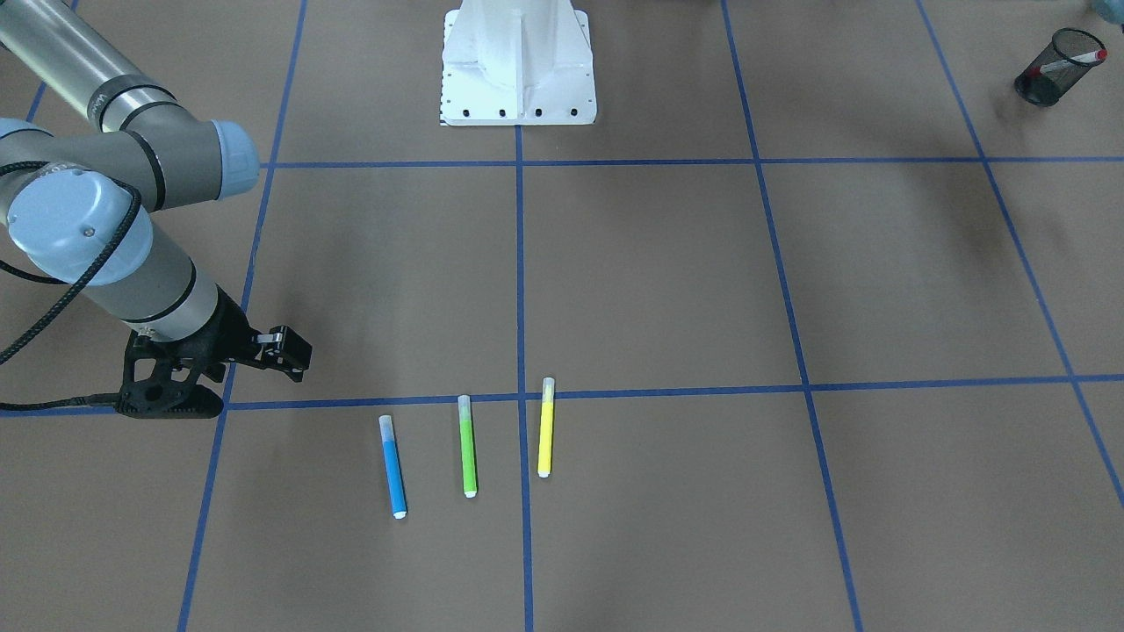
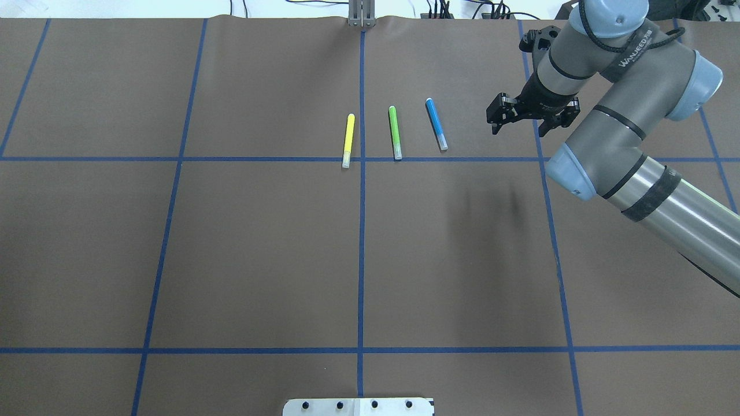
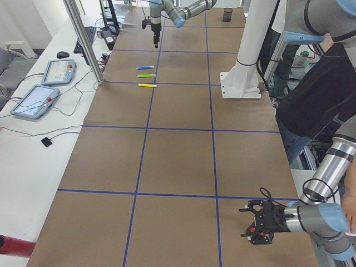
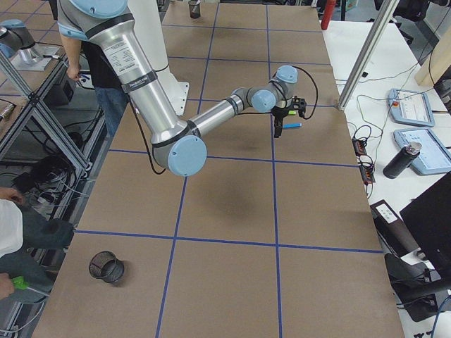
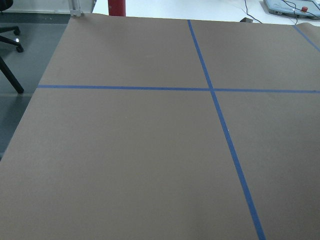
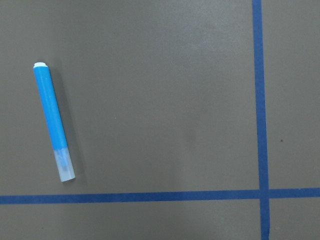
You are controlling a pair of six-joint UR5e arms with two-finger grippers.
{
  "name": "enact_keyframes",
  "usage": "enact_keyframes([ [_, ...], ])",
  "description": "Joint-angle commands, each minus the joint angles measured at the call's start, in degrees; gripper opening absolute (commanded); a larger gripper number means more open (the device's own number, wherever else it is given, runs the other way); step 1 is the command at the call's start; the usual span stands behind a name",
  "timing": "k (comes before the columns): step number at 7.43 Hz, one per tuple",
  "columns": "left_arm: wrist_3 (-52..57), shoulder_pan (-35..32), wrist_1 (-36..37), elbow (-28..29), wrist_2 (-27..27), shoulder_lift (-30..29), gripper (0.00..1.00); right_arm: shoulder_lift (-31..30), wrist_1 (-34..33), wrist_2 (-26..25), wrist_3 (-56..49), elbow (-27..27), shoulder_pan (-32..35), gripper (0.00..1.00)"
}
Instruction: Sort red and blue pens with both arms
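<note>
The blue pen (image 2: pixel 436 124) with its pale cap lies flat on the brown table, rightmost in a row of three pens. It also shows at the left of the right wrist view (image 6: pixel 54 127) and in the front-facing view (image 1: pixel 392 465). My right gripper (image 2: pixel 518 124) hovers open and empty just to the pen's right, pointing down, apart from it (image 1: pixel 294 360). The red pen (image 1: pixel 1073 61) leans inside a black mesh cup (image 1: pixel 1049 66) at the table's corner on my left side. My left gripper (image 3: pixel 258 231) hangs low near the robot's left end of the table; it is open and empty.
A green pen (image 2: pixel 395 132) and a yellow pen (image 2: pixel 348 140) lie parallel beside the blue one. The white pedestal (image 1: pixel 518 61) stands at the robot's edge. Blue tape lines grid the table. People stand by the robot's side. A red bottle (image 5: pixel 116 7) stands beyond the table's end.
</note>
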Motion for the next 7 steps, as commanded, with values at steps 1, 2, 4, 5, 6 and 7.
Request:
enact_keyframes([
  [1, 0.7, 0.9, 26.7, -9.7, -0.4, -11.5, 0.94, 3.1, 0.0, -1.1, 0.2, -3.5, -0.5, 0.99],
  [2, 0.7, 4.9, 32.5, -10.1, -0.4, -16.2, 0.94, 4.9, 0.3, -1.1, 0.5, -5.4, -0.7, 0.99],
  [4, 0.3, 10.7, 47.5, -10.2, -0.2, -26.2, 0.94, 9.4, 6.2, -1.6, 2.8, -13.5, -0.8, 0.99],
  [5, -0.3, 13.9, 51.1, -10.3, 0.0, -29.4, 0.94, 11.8, 9.1, -2.6, 3.6, -17.9, -1.0, 0.98],
  [6, -0.4, 16.2, 54.4, -10.3, 0.0, -32.4, 0.94, 14.7, 10.3, -2.7, 3.5, -22.3, -1.6, 0.98],
  [7, -0.5, 18.7, 60.8, -10.3, 0.0, -36.2, 0.95, 17.5, 13.7, -3.3, 3.6, -27.5, -2.6, 0.97],
])
